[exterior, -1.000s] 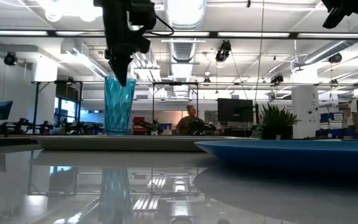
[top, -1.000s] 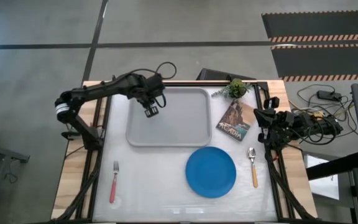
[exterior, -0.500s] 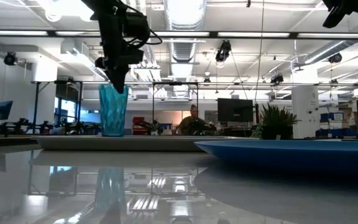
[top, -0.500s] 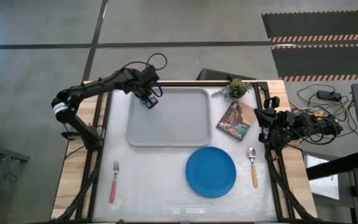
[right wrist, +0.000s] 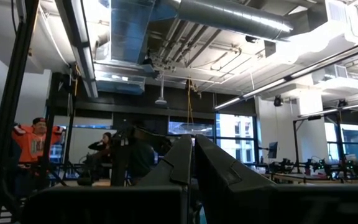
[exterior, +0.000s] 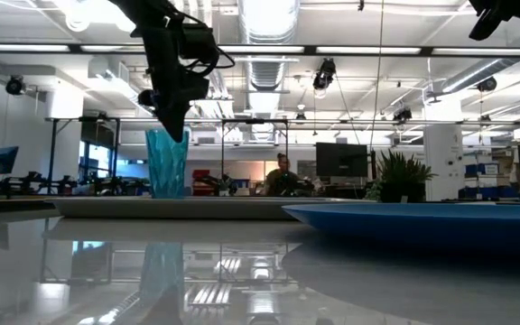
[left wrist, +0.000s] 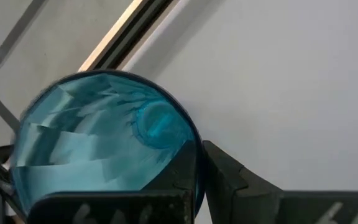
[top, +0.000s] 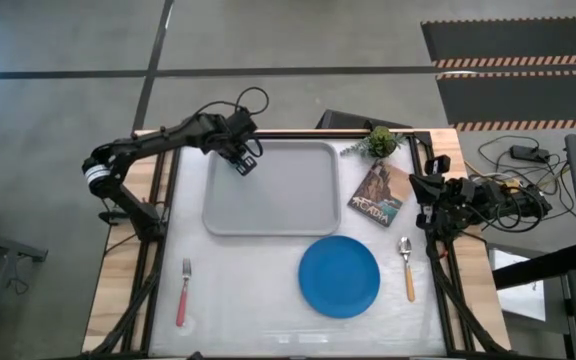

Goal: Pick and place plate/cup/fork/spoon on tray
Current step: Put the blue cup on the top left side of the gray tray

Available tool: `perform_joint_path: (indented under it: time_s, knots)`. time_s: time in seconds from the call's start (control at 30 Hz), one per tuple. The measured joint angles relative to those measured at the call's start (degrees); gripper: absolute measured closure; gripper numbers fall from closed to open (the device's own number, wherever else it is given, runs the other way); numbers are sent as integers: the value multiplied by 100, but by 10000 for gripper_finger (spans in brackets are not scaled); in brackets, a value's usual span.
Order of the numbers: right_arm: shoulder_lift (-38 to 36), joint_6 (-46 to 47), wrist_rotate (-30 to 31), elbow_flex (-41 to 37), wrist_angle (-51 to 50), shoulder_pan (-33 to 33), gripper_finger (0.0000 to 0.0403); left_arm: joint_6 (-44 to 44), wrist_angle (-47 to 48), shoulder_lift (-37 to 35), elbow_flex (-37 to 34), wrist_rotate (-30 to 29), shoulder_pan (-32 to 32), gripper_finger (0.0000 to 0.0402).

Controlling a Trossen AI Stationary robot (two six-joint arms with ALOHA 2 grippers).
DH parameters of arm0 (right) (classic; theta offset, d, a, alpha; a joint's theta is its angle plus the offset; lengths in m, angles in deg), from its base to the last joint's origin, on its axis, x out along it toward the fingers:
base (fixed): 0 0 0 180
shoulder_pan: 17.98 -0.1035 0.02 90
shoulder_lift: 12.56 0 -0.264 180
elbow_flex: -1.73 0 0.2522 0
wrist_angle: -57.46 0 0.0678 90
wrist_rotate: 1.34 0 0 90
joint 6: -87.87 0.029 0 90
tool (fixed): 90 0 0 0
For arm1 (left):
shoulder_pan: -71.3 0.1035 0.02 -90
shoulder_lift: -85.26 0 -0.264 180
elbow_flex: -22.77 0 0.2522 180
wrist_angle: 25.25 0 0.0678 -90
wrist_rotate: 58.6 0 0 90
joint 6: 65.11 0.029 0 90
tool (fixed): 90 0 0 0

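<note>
"ACADIA" on picture card (top: pixel 376 194).

One camera hangs high and looks straight down on the whole surface (top: pixel 268 300). One sits low at the surface's edge and looks level across it into the room. Both see the tray (top: pixel 271 190), the plate (top: pixel 339 276) and the cup (exterior: pixel 167 162). The left wrist camera looks down into the cup from very near. The right wrist camera looks out at the room.

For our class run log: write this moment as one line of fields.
left tool: shut on rim of teal translucent cup, over grey rectangular tray far-left corner | right tool: shut, parked at table's right edge
</note>
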Motion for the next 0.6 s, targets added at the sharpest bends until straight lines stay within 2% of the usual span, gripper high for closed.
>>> perform_joint_path:
  time_s: [0.2, 0.6]
  knots:
    - [0, -2, 0, 0, 0, -1, 394, 10, -15, -17, -92, -1, 0, 393]
    - [0, -2, 1, 3, 0, -2, 394, 10, -66, -47, -104, 35, 2, 304]
